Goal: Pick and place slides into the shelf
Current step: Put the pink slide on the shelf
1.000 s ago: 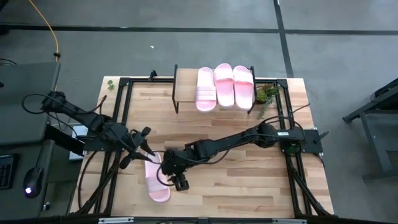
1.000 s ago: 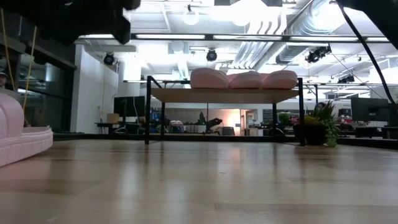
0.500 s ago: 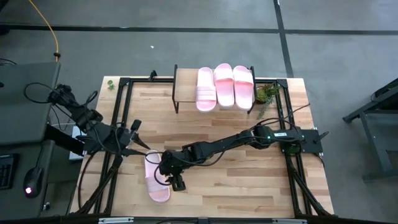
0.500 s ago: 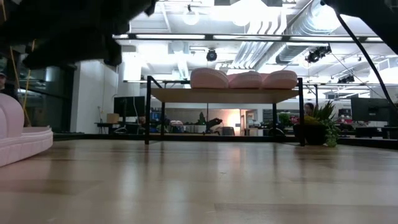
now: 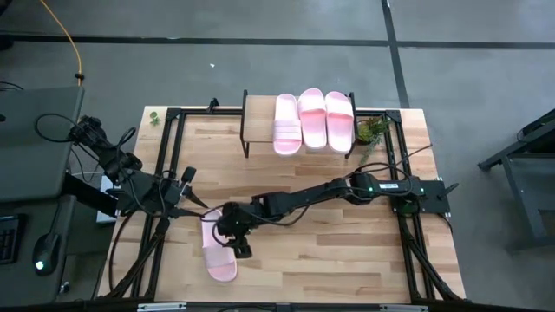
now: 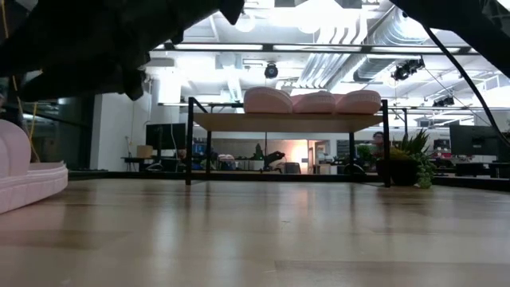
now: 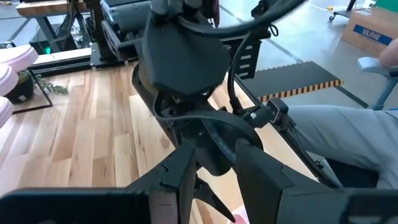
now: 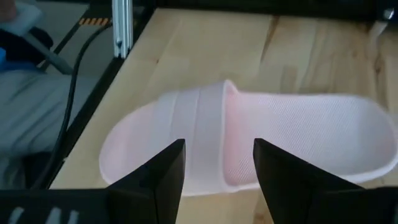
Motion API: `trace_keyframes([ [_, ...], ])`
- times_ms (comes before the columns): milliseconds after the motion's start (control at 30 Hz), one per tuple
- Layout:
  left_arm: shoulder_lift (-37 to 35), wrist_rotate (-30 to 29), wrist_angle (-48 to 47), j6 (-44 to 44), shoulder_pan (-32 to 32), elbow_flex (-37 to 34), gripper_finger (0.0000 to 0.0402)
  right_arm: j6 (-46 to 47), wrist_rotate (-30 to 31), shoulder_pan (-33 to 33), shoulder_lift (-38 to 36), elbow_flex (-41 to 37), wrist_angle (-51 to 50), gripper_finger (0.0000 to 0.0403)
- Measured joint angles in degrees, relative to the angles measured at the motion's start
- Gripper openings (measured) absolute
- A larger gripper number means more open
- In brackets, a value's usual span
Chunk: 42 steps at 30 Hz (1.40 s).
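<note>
High view: right claw (image 5: 236,245) open over slide (image 5: 218,258).

- From above, the right claw (image 5: 232,244) and its arm cover part of the heel end of the loose slide (image 5: 218,257); contact cannot be told.
- In the low view that slide (image 6: 24,171) is cut by the edge.
- Its sole tip beyond the claw runs off the right wrist picture (image 8: 261,146).
- Left claw's (image 7: 214,177) fingertips blur against the right arm.
</note>
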Motion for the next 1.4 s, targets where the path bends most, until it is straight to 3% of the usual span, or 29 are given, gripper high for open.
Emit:
trace_keyframes([
  [533, -0.02, 0.04, -0.57, -0.46, -0.02, -0.01, 0.0101, 1.65, -3.21, -1.08, 3.65, 0.00, 3.01, 0.0181],
  [933, 0.00, 0.07, -0.61, -0.48, -0.02, -0.02, 0.0101, 4.40, -11.86, -1.08, 4.42, 0.02, 4.67, 0.0181],
  [1400, 0.00, 0.09, -0.61, -0.48, -0.02, -0.02, 0.0101, 5.91, -11.35, -0.96, 4.42, 0.01, 3.50, 0.0181],
])
